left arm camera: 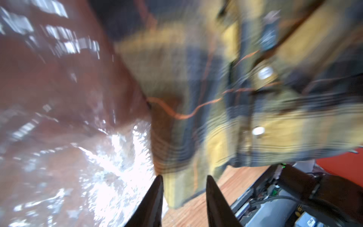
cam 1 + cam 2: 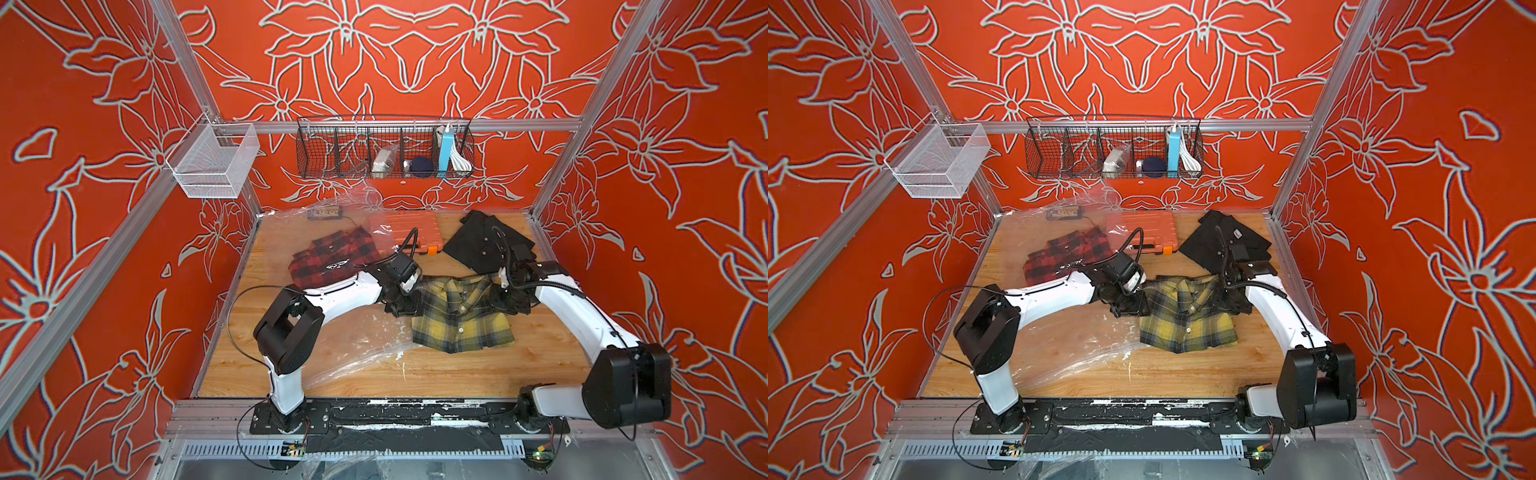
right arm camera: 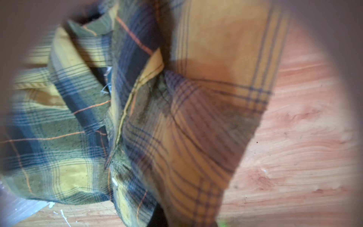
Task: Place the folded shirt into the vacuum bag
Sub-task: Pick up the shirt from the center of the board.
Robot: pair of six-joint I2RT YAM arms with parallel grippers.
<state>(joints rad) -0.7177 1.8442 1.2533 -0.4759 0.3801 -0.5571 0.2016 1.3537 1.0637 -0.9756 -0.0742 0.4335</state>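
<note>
- While the folded shirt (image 2: 461, 316) lies on the table (image 2: 540, 365) outside the vacuum bag (image 2: 353, 353), with its collar end raised between the two arms in both top views, the task appears to be at the carrying stage; insertion is not yet done.
- The left hand (image 1: 184, 177) is open at the shirt's edge: cloth and table show in the gap between its fingers, and crinkled plastic lies just beside.
- The right hand (image 2: 513, 301) sits at the opposite shoulder. Its grip cannot be told; its wrist view shows blurred plaid and the table.
- A red plaid shirt (image 2: 332, 257) lies inside or under the bag; which cannot be told.
- The bag's mouth, valve and slider cannot be made out.
</note>
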